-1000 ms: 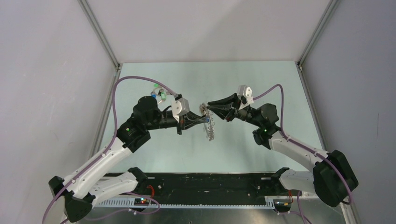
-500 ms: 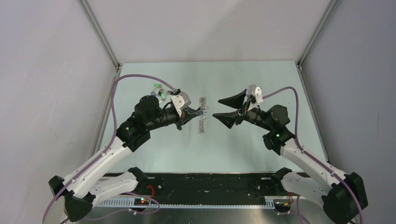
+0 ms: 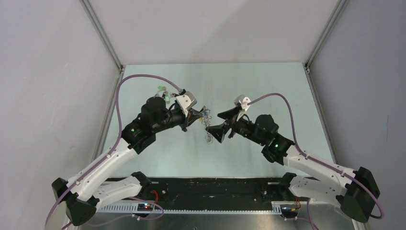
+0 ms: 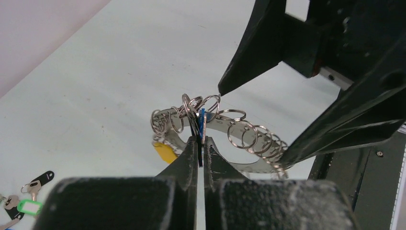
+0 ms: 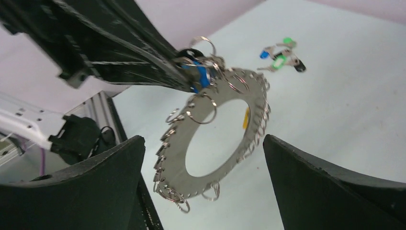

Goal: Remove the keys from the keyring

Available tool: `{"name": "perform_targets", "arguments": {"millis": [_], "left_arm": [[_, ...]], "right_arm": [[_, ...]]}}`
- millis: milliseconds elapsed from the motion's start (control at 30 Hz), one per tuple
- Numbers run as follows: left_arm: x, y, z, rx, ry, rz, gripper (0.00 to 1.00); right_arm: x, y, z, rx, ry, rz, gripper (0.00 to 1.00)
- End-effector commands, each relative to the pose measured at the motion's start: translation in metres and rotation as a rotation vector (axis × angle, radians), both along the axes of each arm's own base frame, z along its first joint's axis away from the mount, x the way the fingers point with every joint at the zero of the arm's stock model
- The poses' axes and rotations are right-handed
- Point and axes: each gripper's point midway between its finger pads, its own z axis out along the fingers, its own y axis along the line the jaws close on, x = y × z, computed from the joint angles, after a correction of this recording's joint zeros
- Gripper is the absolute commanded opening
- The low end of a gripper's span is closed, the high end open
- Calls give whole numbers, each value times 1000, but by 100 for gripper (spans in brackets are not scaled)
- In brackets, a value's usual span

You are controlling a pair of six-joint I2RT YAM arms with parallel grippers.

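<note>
The keyring (image 5: 174, 158) hangs in the air, a flat silver ring with small loops round its rim. My left gripper (image 4: 201, 143) is shut on a blue key (image 4: 202, 122) that hangs on the keyring (image 4: 252, 166). A yellow key (image 4: 164, 152) dangles from the ring too. My right gripper (image 5: 203, 141) stands wide open just in front of the ring, one finger to each side, touching nothing. From above, the keyring (image 3: 209, 129) hangs between the left gripper (image 3: 200, 114) and the right gripper (image 3: 221, 123).
A small heap of loose keys (image 3: 164, 93) with green, blue and black heads lies on the pale table behind the left arm. The same loose keys (image 5: 280, 55) show in the right wrist view. Grey walls close in the table's left, right and far sides.
My right gripper has let go of the ring's top, opened wide and swung nearer and lower. The left gripper has drawn back a little with the ring hanging from it.
</note>
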Motion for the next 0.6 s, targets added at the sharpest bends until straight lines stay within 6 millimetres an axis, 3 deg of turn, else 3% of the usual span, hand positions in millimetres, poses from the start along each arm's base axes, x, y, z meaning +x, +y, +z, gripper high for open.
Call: {"name": "perform_targets", "arguments": {"millis": [0, 300, 367, 400, 433, 467, 533, 567], "left_arm": [[4, -2, 46, -90, -87, 4, 0], [0, -5, 49, -101, -84, -22, 0], [0, -5, 49, -100, -82, -21, 0], [0, -4, 49, -100, -82, -16, 0], [0, -4, 50, -102, -84, -15, 0], [1, -3, 50, -102, -85, -9, 0], [1, -2, 49, -99, -88, -3, 0], [1, -2, 50, -100, -92, -3, 0]], "right_arm": [[17, 6, 8, 14, 28, -121, 100], [28, 34, -8, -95, -24, -136, 97], [34, 33, -13, -111, -24, -177, 74], [40, 30, -15, -118, -22, -212, 47], [41, 28, -15, -121, -23, -225, 35], [43, 25, -16, -130, -23, -243, 15], [44, 19, -16, -141, -23, -266, 0], [43, 16, -12, -140, -30, -268, 0]]}}
